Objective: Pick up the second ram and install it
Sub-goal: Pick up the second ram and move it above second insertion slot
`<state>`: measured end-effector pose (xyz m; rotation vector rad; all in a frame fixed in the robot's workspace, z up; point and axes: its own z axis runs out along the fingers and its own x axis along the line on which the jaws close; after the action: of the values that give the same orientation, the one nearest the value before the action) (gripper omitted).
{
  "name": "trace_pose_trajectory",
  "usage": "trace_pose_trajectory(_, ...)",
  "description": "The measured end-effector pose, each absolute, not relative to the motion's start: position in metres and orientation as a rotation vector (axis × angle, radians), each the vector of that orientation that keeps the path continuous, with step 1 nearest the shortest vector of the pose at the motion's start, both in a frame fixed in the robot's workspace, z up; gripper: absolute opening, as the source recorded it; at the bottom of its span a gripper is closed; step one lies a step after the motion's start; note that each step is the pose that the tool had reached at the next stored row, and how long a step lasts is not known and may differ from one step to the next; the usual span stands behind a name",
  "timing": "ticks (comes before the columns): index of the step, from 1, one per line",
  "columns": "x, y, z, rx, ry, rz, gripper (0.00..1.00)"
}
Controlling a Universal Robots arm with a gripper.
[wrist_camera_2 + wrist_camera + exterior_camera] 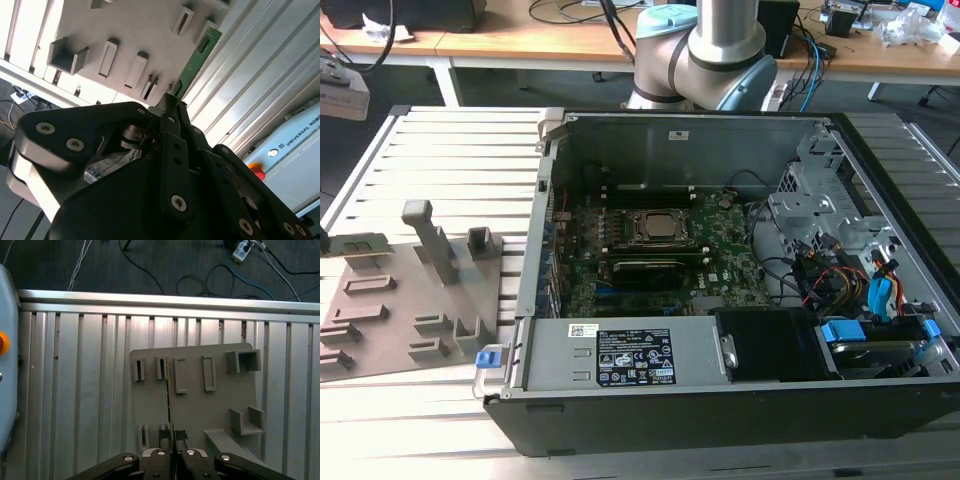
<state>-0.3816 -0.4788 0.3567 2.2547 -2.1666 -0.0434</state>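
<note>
The second ram [197,55] is a narrow green board with a dark chip, and my gripper [172,102] is shut on one end of it. In the first wrist view the ram [169,400] shows edge-on as a thin line running out from the gripper [171,444]. It hangs over the grey fixture plate [200,405], in line with the plate's narrow slots. The same plate [410,290] lies at the exterior view's left, beside the open computer case [620,395]. Inside the case lies the green motherboard [720,255] with its processor socket [655,228].
The plate and the case sit on a slatted aluminium table [460,150]. Upright grey blocks [430,240] stand on the plate. Cables and a drive cage [830,265] fill the case's side at the exterior view's right. A pale control box with an orange button [257,172] lies beside the table.
</note>
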Motion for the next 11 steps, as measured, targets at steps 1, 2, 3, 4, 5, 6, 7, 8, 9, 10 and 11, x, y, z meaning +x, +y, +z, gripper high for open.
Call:
trace_pose_trajectory(1, -0.382, -0.479, 0.359, 2.255, -2.166, -0.043, 0.14)
trace_pose_trajectory(2, -0.382, -0.479, 0.361, 2.255, -2.166, -0.043, 0.14)
trace_pose_trajectory(3, -0.382, -0.479, 0.365, 2.255, -2.167, -0.043, 0.14)
trace_pose_trajectory(4, -0.382, -0.479, 0.369, 2.255, -2.167, -0.043, 0.14)
trace_pose_trajectory(5, -0.382, -0.479, 0.372, 2.255, -2.167, -0.043, 0.14)
trace_pose_trajectory(6, -0.382, -0.479, 0.374, 2.255, -2.167, -0.043, 0.14)
trace_pose_trajectory(7, -0.382, -0.479, 0.376, 2.255, -2.167, -0.043, 0.14)
trace_pose_trajectory(8, -0.382, -0.479, 0.377, 2.255, -2.167, -0.043, 0.14)
trace_pose_trajectory(9, -0.382, -0.479, 0.378, 2.255, -2.167, -0.043, 0.14)
trace_pose_trajectory(10, -0.382, -0.479, 0.38, 2.255, -2.167, -0.043, 0.14)
trace_pose_trajectory(11, -0.382, -0.479, 0.381, 2.255, -2.166, -0.043, 0.14)
